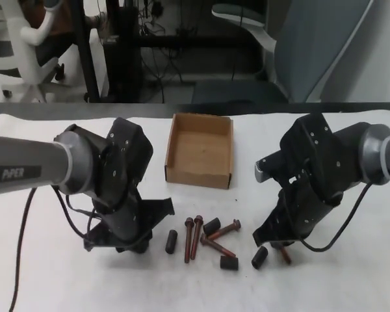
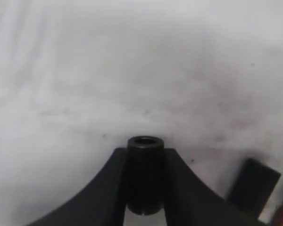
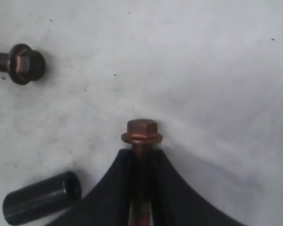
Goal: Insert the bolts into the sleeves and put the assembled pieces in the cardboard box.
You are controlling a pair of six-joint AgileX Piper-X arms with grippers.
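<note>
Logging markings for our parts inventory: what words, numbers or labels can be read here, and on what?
On the left arm's grey tube: one short white maker's marking, not quoted here.
On the cardboard box, bolts and sleeves: no print visible.

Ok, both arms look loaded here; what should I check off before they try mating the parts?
1. Left gripper shut on a sleeve: ok.
2. Sleeve's open end clear of the gripper: ok.
3. Right gripper shut on a bolt: ok.
4. Bolt's shank end free for insertion: cannot tell; the head end sticks out.
5. Bolt and sleeve lined up: not ok; the grippers are apart.
6. Cardboard box open and empty: ok.
</note>
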